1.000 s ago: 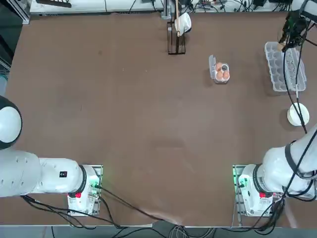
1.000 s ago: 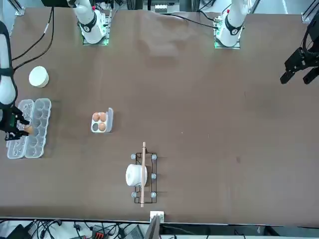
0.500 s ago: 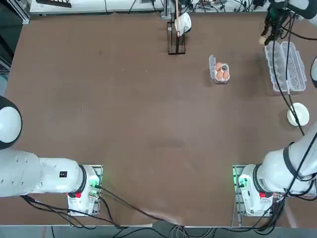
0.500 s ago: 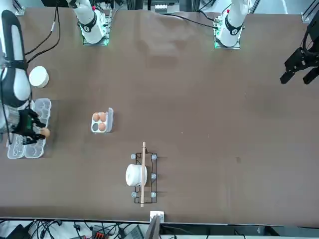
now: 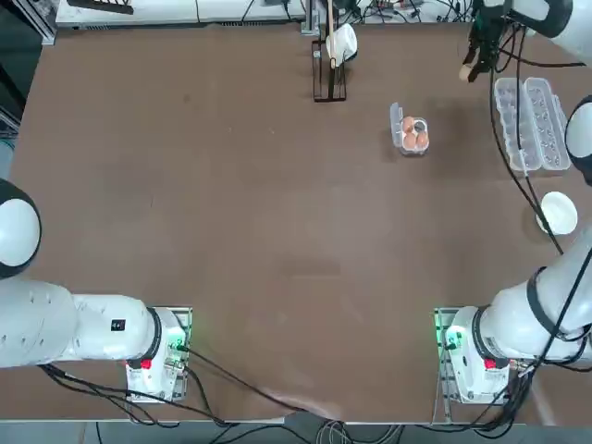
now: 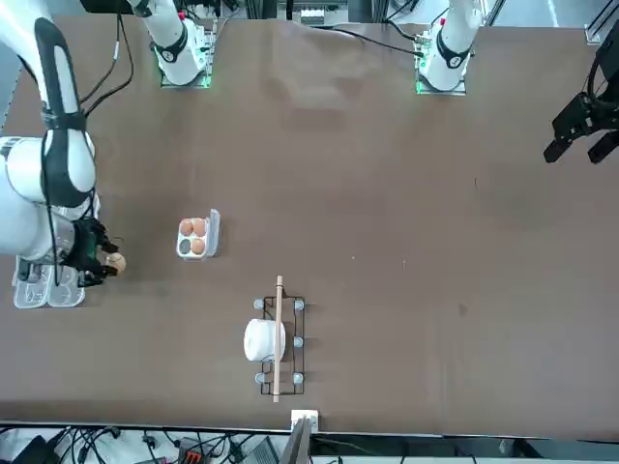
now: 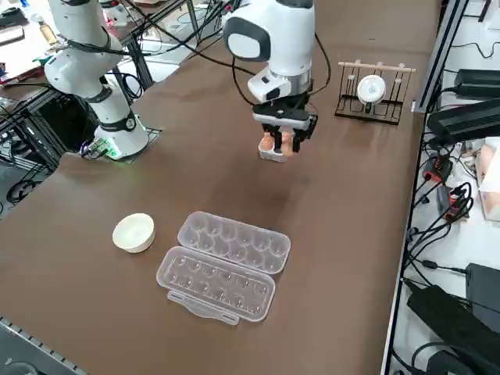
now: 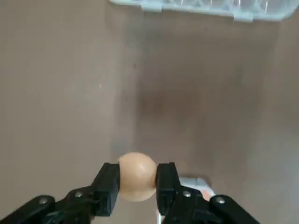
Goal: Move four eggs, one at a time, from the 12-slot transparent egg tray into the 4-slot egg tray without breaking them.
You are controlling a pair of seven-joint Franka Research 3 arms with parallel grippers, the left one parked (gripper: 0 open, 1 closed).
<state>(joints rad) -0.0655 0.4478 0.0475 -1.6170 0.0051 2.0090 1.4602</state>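
Observation:
My right gripper (image 8: 136,181) is shut on an orange-brown egg (image 8: 136,175) and holds it in the air. It hangs between the 12-slot transparent egg tray (image 5: 532,123) and the 4-slot egg tray (image 5: 413,133), and is clear of both. In the front view the held egg (image 6: 116,261) shows at the gripper (image 6: 106,264), a short way from the small tray (image 6: 196,237). That tray holds three eggs and one cup is bare. The long tray (image 7: 226,262) lies open and its cups look empty.
A white bowl (image 5: 558,213) sits near the long tray, toward the robot. At the far edge of the table stands a dark wire rack (image 5: 329,79) with a white cup (image 5: 341,42) on it. The parked left arm stays at the table's near left.
The right gripper has lifted the egg out of the long tray and carried it sideways toward the small tray. Its fingers have stayed shut on the egg.

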